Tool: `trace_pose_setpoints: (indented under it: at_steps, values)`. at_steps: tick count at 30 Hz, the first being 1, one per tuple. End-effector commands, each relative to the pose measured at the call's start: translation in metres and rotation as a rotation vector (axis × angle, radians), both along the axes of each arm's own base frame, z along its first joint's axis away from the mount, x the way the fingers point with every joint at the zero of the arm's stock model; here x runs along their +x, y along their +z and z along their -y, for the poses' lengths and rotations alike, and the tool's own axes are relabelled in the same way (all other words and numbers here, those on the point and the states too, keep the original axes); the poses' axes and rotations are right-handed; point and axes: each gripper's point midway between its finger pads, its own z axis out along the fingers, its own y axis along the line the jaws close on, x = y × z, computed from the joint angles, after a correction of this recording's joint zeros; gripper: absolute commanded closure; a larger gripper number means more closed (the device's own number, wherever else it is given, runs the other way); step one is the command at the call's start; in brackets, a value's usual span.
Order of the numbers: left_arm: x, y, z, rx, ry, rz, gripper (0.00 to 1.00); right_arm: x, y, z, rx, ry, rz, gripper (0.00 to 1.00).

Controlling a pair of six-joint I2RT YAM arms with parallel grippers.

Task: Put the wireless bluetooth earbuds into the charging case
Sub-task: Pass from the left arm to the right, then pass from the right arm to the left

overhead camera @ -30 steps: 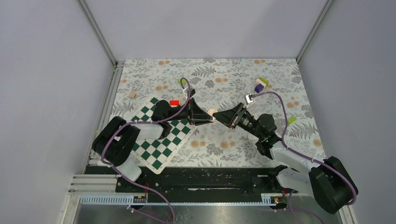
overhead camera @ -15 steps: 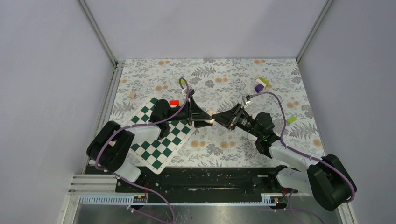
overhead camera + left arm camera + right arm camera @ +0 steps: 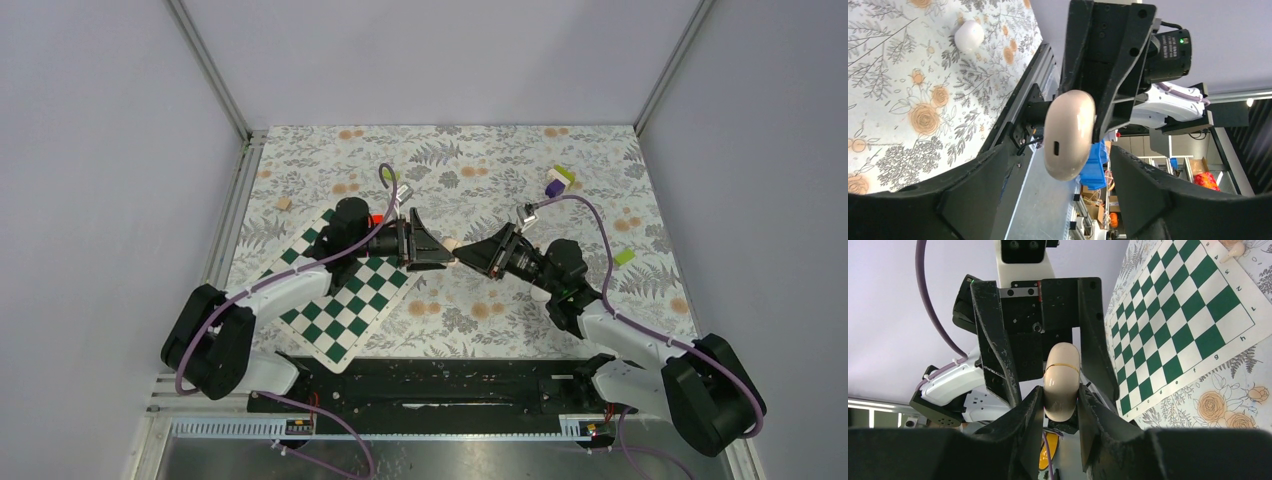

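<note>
The charging case is a closed cream rounded shell held in the air above the floral table mat, between the two arms. My right gripper is shut on the case, with a finger pressed on each side. My left gripper faces it from the opposite side. Its fingers stand wide apart on either side of the case and do not touch it. A small tan piece with a stem, perhaps an earbud, lies past the chessboard's far corner. A small white rounded object lies on the mat.
A green-and-white chessboard mat lies under the left arm, with a red block at its far edge. A purple and yellow-green block and a green piece sit at the right. Grey walls enclose the table.
My left gripper has opened and let go of the case. My right gripper has shut on it. The left arm's elbow has swung out to the left.
</note>
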Motion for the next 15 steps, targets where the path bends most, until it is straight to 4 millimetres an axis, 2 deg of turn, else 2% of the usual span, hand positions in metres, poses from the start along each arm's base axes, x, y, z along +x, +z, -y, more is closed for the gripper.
trace_pose_setpoints:
  at_steps: [1, 2, 5, 7, 10, 15]
  values:
    - [0.012, 0.006, -0.002, 0.007, 0.044, 0.050, 0.22, 0.000, 0.022, -0.003, 0.028, 0.024, 0.074, 1.00]
    - [0.014, 0.006, -0.003, 0.007, 0.056, 0.048, 0.23, -0.001, 0.022, -0.003, 0.029, 0.025, 0.075, 1.00]
    - [0.018, 0.010, -0.009, -0.029, 0.091, 0.043, 0.35, -0.002, 0.023, -0.004, 0.031, 0.034, 0.074, 1.00]
    - [0.018, 0.024, -0.014, -0.138, 0.081, 0.045, 0.43, -0.002, 0.024, -0.006, 0.039, 0.044, 0.073, 1.00]
    - [0.016, 0.032, -0.014, -0.205, 0.059, 0.023, 0.43, -0.001, 0.022, -0.007, 0.042, 0.050, 0.066, 1.00]
    - [0.016, 0.031, -0.014, -0.237, 0.054, -0.007, 0.41, 0.001, 0.024, -0.009, 0.045, 0.055, 0.066, 1.00]
